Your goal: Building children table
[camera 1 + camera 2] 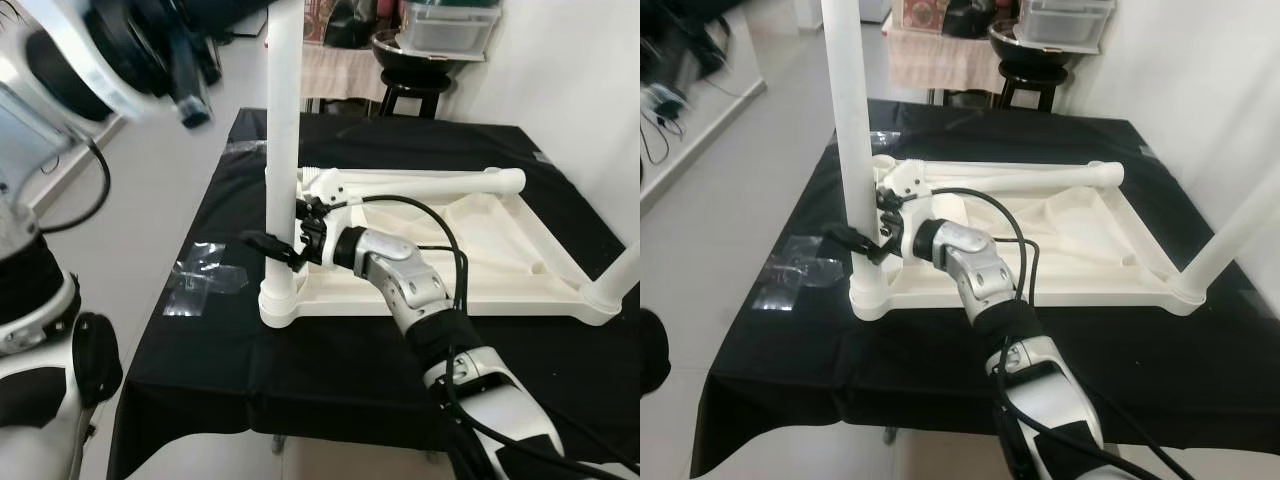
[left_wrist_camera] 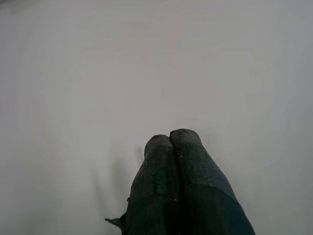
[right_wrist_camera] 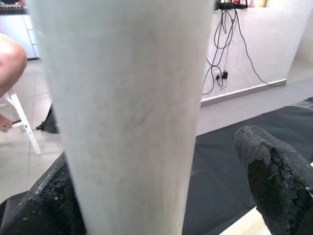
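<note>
White table leg (image 1: pixel 282 150) stands upright in near-left corner socket of upturned tabletop (image 1: pixel 480 255); right gripper (image 1: pixel 285 243) straddles it, fingers spread, not clamped. Next: close, seat it. Left gripper (image 2: pixel 171 142) pinched, moving.

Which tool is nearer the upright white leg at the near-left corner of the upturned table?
The right. The right tool straddles the upright leg low down, just above its corner socket, one finger on each side. The left tool is raised up and off to the leg's left.

We see a matt white plastic table frame (image 1: pixel 480 270), a matt black cloth (image 1: pixel 330 370), glossy crinkled tape (image 1: pixel 205 275), and rough, textured black rubbery fingertips (image 3: pixel 274 181).
</note>
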Motion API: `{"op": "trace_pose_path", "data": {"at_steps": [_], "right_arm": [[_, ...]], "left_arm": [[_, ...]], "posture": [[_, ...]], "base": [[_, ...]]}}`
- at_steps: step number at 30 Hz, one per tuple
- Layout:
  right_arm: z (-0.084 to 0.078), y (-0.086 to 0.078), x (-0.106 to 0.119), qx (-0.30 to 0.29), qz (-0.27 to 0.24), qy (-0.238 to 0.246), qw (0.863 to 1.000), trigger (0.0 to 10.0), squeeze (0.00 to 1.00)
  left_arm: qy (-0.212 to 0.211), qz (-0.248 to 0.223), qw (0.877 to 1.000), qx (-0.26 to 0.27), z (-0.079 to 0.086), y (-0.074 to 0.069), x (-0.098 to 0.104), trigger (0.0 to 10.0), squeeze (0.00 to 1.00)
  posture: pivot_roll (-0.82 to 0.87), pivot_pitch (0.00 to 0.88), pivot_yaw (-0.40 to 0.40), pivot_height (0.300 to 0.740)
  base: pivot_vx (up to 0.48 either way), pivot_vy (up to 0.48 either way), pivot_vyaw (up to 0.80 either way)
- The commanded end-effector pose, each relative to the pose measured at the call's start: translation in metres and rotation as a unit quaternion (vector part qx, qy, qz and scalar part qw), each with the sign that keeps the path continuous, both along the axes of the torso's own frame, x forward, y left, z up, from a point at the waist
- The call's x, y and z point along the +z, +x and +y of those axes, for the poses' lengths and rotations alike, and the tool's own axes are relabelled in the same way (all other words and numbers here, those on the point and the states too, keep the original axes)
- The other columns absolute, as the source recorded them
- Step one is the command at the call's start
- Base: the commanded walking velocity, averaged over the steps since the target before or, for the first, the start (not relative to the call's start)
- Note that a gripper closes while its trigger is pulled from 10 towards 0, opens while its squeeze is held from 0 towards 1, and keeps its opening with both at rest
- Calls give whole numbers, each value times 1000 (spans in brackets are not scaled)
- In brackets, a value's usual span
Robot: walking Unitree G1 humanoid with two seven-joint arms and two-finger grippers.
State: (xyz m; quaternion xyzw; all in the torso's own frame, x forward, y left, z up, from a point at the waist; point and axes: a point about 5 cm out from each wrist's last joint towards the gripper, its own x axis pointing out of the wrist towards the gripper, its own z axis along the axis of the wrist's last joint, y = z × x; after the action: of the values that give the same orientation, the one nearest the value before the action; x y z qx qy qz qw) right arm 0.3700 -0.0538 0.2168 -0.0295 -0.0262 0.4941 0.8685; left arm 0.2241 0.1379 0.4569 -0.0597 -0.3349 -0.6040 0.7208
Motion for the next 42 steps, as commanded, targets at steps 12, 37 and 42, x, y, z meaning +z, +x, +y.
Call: {"op": "trace_pose_path", "data": {"at_steps": [12, 37, 42], "right_arm": [[-47, 14, 10, -76, -13, 11, 997, 10000, 0], [-42, 15, 13, -70, -15, 25, 997, 10000, 0], [-41, 15, 13, -68, -15, 27, 997, 10000, 0]], "left_arm": [[-142, -37, 974, -172, -15, -33, 93, 10000, 0], [-176, -9, 951, -253, -16, -45, 106, 10000, 0], [-186, 4, 948, -258, -13, -42, 108, 10000, 0]], "posture": [[55, 91, -41, 740], [60, 90, -42, 740], [62, 89, -41, 740]], "base": [[0, 0, 0], [0, 0, 0], [0, 0, 0]]}}
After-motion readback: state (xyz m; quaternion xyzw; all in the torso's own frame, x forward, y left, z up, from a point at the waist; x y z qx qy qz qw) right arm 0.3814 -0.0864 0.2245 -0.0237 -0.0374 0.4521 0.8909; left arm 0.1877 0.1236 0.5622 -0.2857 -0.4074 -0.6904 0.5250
